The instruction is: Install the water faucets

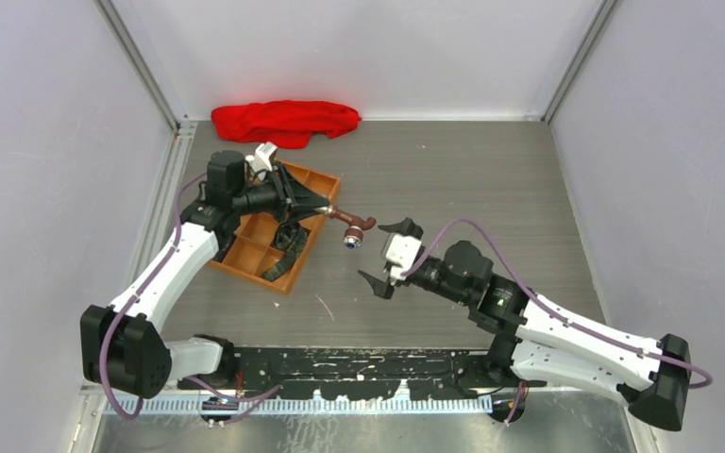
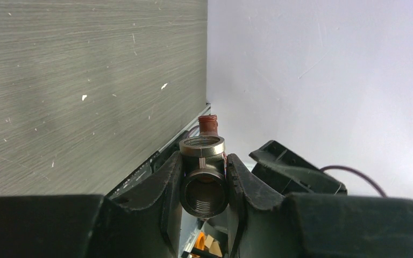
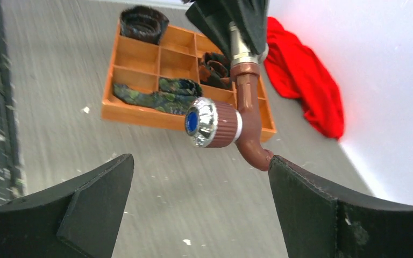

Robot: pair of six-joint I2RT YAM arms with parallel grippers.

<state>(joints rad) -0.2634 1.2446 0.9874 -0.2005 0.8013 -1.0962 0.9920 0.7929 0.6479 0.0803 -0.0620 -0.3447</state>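
My left gripper [image 1: 328,211] is shut on the metal fitting end of a reddish-brown water faucet [image 1: 352,226] and holds it out in the air over the table, right of the tray. In the left wrist view the jaws pinch the dark threaded fitting [image 2: 203,183], with the brown tip [image 2: 208,123] showing beyond it. In the right wrist view the faucet [image 3: 247,121] hangs down with a silvery, blue-centred knob [image 3: 199,122]. My right gripper [image 1: 375,252] is wide open just in front of the faucet. Its right finger [image 3: 306,199] reaches the spout's bent end.
An orange divided tray [image 1: 245,266] with dark coiled straps [image 1: 290,238] lies under my left arm; it also shows in the right wrist view [image 3: 140,115]. A red cloth [image 1: 283,121] lies by the back wall. Grey walls close in the table on three sides.
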